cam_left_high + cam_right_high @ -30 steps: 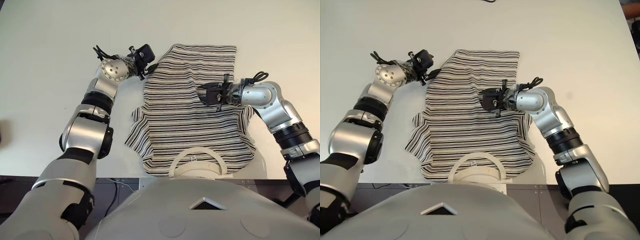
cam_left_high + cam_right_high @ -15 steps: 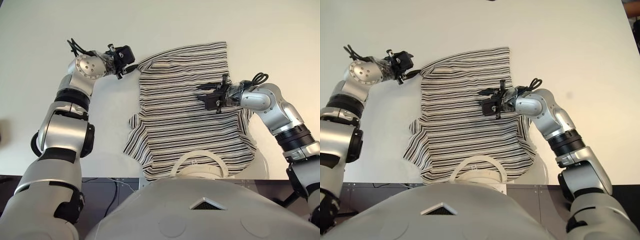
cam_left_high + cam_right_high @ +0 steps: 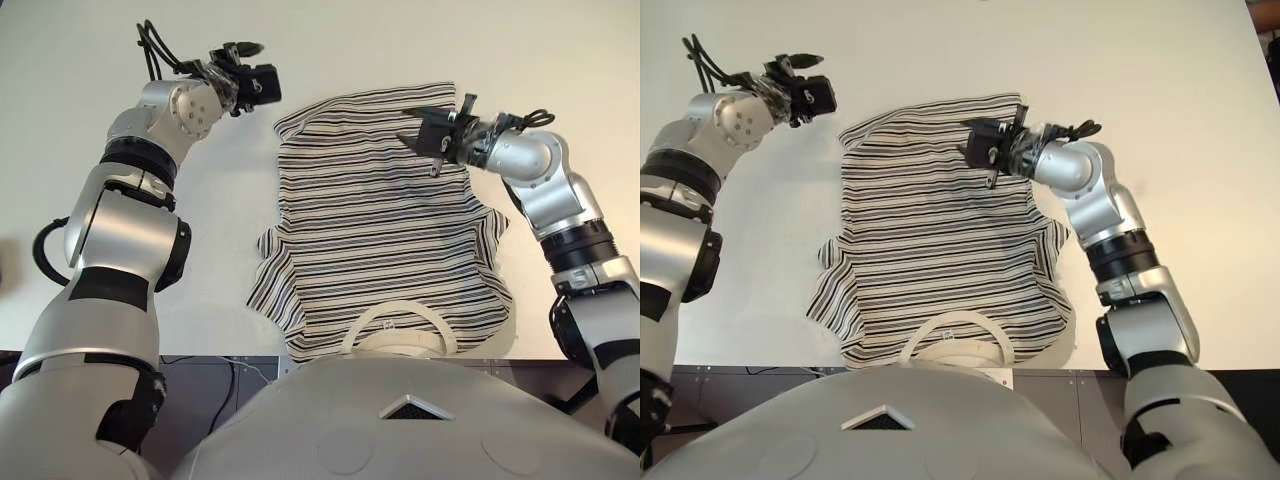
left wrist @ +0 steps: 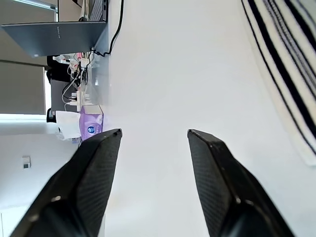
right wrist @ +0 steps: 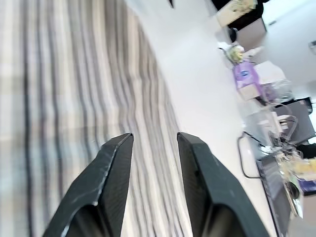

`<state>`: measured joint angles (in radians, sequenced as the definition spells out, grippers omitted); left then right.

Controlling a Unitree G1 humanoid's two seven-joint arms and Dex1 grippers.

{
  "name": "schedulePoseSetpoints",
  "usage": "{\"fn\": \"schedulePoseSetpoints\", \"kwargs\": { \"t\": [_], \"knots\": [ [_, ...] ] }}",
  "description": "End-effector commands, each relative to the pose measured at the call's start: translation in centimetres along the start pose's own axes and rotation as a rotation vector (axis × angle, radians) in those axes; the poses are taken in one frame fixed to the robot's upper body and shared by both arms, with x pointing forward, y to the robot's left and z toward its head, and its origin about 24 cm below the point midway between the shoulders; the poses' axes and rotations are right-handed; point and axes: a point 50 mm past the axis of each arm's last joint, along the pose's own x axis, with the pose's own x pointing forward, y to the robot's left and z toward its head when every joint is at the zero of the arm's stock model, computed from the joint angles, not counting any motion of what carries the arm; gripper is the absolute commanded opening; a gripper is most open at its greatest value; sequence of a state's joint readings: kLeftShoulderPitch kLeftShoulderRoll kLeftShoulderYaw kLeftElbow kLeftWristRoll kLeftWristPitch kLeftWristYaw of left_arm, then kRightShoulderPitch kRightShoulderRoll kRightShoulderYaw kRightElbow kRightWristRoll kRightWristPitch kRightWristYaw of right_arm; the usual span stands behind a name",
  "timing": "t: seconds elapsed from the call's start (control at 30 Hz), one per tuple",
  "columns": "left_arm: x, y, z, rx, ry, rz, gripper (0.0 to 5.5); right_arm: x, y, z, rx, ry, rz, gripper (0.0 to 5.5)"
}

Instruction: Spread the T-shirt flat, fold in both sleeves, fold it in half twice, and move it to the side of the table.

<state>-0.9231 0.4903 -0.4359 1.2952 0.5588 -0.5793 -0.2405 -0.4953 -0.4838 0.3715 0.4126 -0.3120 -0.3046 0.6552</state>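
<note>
Striped T-shirt [image 3: 380, 230] laid out | L gripper [image 4: 154, 134] spread, empty | R gripper [image 5: 154, 135] spread, empty

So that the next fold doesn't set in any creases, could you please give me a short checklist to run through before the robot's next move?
1. Left gripper open and empty, beside the T-shirt: ok.
2. Right gripper open, holding nothing, over the shirt's far right part: ok.
3. Shirt spread flat: not ok; its left edge ripples.
4. Left sleeve and right sleeve folded in: not ok; both stick out.
5. Near end fully on the table: cannot tell; it is hidden.
</note>
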Motion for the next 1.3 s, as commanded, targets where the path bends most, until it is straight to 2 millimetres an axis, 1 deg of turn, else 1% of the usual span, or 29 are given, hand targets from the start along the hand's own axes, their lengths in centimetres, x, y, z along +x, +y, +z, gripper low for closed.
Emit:
{"fn": "schedulePoseSetpoints", "kwargs": {
  "t": [0.03, 0.1, 0.17, 0.23, 0.27, 0.37, 0.47, 0.53, 0.6, 0.67, 0.73, 0.8, 0.83, 0.93, 1.0, 1.1, 1.17, 1.23, 1.27, 1.3],
  "knots": [
    [-0.8, 0.7, -0.1, -0.187, -0.092, 0.061, 2.49, 0.1, -0.3, -0.2, 0.004, -0.002, -0.016, 1.61],
    [-1.3, -0.4, -0.9, -0.221, -0.087, 0.022, 2.49, 0.6, 0.0, -0.2, 0.011, -0.001, -0.004, 1.61],
    [-1.7, -2.5, -1.3, -0.203, -0.091, -0.078, 2.49, 1.3, 0.3, -0.6, -0.006, 0.020, 0.015, 1.61],
    [-2.0, -4.4, -1.4, -0.202, -0.106, -0.172, 2.49, 1.9, -0.1, -0.7, -0.034, 0.034, 0.015, 1.61],
    [-2.0, -5.0, -1.3, -0.215, -0.115, -0.197, 2.49, 2.1, -0.4, -0.7, -0.040, 0.032, 0.010, 1.61],
    [-1.6, -5.5, -0.5, -0.271, -0.154, -0.192, 2.49, 2.3, -0.7, -0.8, -0.046, 0.031, 0.001, 1.61],
    [-1.2, -6.0, -0.2, -0.273, -0.148, -0.208, 2.49, 2.2, 0.0, -1.2, -0.047, 0.033, 0.022, 1.61],
    [-1.5, -7.0, -1.1, -0.213, -0.066, -0.275, 2.49, 2.2, 0.3, -1.2, -0.050, 0.029, 0.035, 1.61],
    [-2.2, -8.0, -2.5, -0.139, 0.027, -0.354, 2.49, 2.1, 0.4, -1.4, -0.053, 0.036, 0.041, 1.61],
    [-2.7, -8.4, -3.5, -0.081, 0.087, -0.398, 2.49, 2.1, 0.3, -1.7, -0.066, 0.057, 0.046, 1.61],
    [-3.0, -8.7, -3.9, -0.030, 0.114, -0.411, 2.49, 2.1, 0.2, -2.0, -0.081, 0.077, 0.044, 1.61],
    [-2.4, -8.0, -3.5, 0.014, 0.109, -0.367, 2.49, 2.5, 0.1, -2.0, -0.068, 0.085, 0.038, 1.61],
    [-2.0, -7.3, -3.0, 0.022, 0.096, -0.323, 2.49, 2.7, 0.2, -2.1, -0.058, 0.092, 0.040, 1.61],
    [-0.3, -3.7, -0.6, 0.009, 0.000, -0.105, 2.49, 3.6, 0.9, -2.4, -0.031, 0.120, 0.060, 1.61],
    [0.1, -2.2, -0.1, 0.046, -0.006, -0.026, 2.49, 4.1, 0.7, -2.6, -0.017, 0.145, 0.060, 1.61],
    [0.1, -0.7, -0.2, 0.097, 0.024, 0.037, 2.49, 4.4, -0.2, -3.1, 0.029, 0.195, 0.044, 1.61],
    [-0.1, 1.7, 0.4, 0.098, -0.014, 0.149, 2.49, 4.4, -0.5, -3.5, 0.063, 0.224, 0.053, 1.61],
    [-0.7, 4.4, 1.5, 0.082, -0.092, 0.298, 2.49, 4.1, -0.3, -4.3, 0.089, 0.280, 0.061, 1.61],
    [-1.0, 5.2, 1.8, 0.069, -0.125, 0.347, 2.49, 4.0, -0.2, -4.7, 0.099, 0.305, 0.065, 1.61],
    [-1.3, 5.5, 2.3, 0.057, -0.171, 0.373, 2.49, 3.7, 0.0, -5.2, 0.118, 0.335, 0.063, 1.61]
  ]
}}
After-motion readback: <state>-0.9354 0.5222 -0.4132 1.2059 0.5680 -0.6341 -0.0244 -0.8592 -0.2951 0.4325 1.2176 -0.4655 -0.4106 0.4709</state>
